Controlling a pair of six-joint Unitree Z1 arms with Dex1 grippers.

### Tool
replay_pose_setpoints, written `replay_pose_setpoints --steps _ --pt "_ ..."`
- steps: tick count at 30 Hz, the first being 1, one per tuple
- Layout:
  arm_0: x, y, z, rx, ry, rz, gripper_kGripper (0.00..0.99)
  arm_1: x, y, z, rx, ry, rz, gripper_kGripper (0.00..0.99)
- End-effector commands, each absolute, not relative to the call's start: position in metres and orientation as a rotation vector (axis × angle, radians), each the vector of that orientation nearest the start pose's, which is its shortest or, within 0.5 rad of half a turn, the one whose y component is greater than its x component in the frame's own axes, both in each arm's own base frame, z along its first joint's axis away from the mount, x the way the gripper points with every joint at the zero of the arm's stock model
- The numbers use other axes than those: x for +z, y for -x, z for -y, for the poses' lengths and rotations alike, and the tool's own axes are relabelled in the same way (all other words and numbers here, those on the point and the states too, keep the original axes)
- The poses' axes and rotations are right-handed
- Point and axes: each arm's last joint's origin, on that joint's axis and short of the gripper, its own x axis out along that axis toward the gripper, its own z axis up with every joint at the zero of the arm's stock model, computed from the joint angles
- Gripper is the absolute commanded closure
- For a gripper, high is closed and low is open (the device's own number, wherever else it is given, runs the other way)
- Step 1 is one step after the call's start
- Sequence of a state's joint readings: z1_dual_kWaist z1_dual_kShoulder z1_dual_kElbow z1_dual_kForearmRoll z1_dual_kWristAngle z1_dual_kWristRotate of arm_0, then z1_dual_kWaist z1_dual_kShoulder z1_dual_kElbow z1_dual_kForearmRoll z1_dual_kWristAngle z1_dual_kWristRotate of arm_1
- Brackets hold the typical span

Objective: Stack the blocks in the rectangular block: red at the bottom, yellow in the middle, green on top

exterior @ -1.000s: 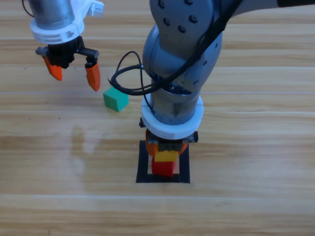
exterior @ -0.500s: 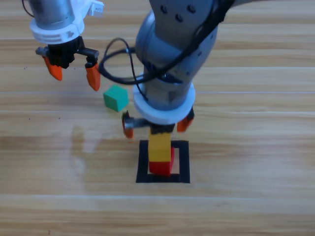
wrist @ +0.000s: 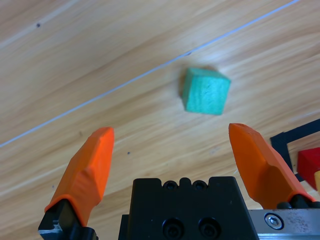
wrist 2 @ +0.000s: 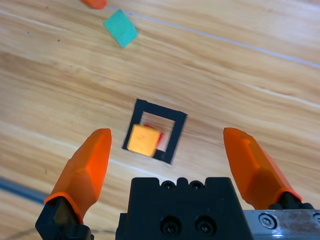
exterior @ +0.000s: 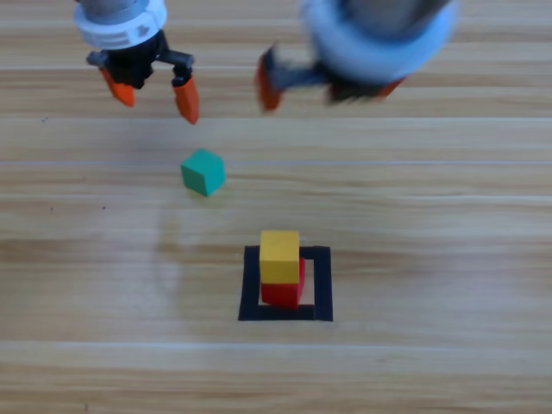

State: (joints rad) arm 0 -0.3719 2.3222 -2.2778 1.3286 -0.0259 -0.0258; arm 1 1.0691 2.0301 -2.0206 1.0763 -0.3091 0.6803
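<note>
The yellow cube (exterior: 280, 256) sits on the red cube (exterior: 285, 293) inside the black-taped rectangle (exterior: 249, 285); the right wrist view shows the yellow cube (wrist 2: 144, 140) from above with only a sliver of red beside it. The green cube (exterior: 203, 172) lies alone on the wood, up and left of the stack. My left gripper (exterior: 155, 88) hangs open above the green cube (wrist: 205, 91), which lies ahead of its jaws. My right gripper (exterior: 328, 79) is open and high near the top edge, holding nothing, far above the rectangle (wrist 2: 154, 131).
Bare wooden table (exterior: 448, 259) surrounds the stack. In the right wrist view the green cube (wrist 2: 120, 28) lies beyond the rectangle, with one fingertip (wrist 2: 93, 3) of the left gripper at the top edge.
My right gripper let go of the yellow cube on the red one, opened and rose away toward the top edge. The left gripper shifted right and upward toward the green cube.
</note>
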Motion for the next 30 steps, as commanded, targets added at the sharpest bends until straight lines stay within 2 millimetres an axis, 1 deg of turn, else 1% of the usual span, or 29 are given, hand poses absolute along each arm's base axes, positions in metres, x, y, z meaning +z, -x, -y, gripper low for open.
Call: replay_pose_setpoints --steps 1,2,3,5,6,8,10,11,13,16,18,20,25,30 --pt "0.231 -0.446 0.244 -0.429 -0.291 -1.458 0.031 0.402 -0.232 -0.269 0.752 0.131 -1.145 0.0" --pt "0.225 -0.444 0.251 -0.44 -0.296 -1.471 0.031 0.389 -0.24 -0.258 0.839 0.088 -1.216 0.0" --pt "0.22 -0.441 0.258 -0.449 -0.299 -1.482 0.03 0.377 -0.246 -0.25 0.891 0.063 -1.248 0.0" --pt "0.211 -0.436 0.27 -0.452 -0.314 -1.496 0.031 0.356 -0.25 -0.239 0.924 0.161 -1.232 0.0" --pt "0.204 -0.433 0.276 -0.443 -0.321 -1.513 0.031 0.346 -0.25 -0.235 0.934 0.234 -1.191 0.0" --pt "0.191 -0.432 0.282 -0.406 -0.337 -1.531 0.033 0.332 -0.244 -0.228 0.94 0.301 -1.134 0.0" --pt "0.187 -0.433 0.282 -0.383 -0.345 -1.531 0.033 0.332 -0.236 -0.22 0.943 0.299 -1.094 0.0" --pt "0.185 -0.434 0.282 -0.368 -0.346 -1.533 0.033 0.335 -0.229 -0.215 0.951 0.295 -1.057 0.0" --pt "0.184 -0.436 0.279 -0.333 -0.351 -1.526 0.033 0.348 -0.216 -0.201 0.927 0.306 -0.971 0.0" --pt "0.186 -0.441 0.273 -0.307 -0.346 -1.515 0.033 0.359 -0.197 -0.184 0.929 0.292 -0.878 0.0" --pt "0.193 -0.443 0.266 -0.297 -0.338 -1.505 0.033 0.36 -0.193 -0.18 0.929 0.287 -0.857 0.0" --pt "0.208 -0.443 0.261 -0.3 -0.328 -1.481 0.044 0.359 -0.192 -0.179 0.935 0.287 -0.853 0.0" --pt "0.241 -0.436 0.252 -0.32 -0.308 -1.438 0.044 0.349 -0.192 -0.18 0.944 0.311 -0.867 0.0" --pt "0.289 -0.418 0.242 -0.341 -0.299 -1.38 0.044 0.352 -0.187 -0.176 0.948 0.306 -0.847 0.0"
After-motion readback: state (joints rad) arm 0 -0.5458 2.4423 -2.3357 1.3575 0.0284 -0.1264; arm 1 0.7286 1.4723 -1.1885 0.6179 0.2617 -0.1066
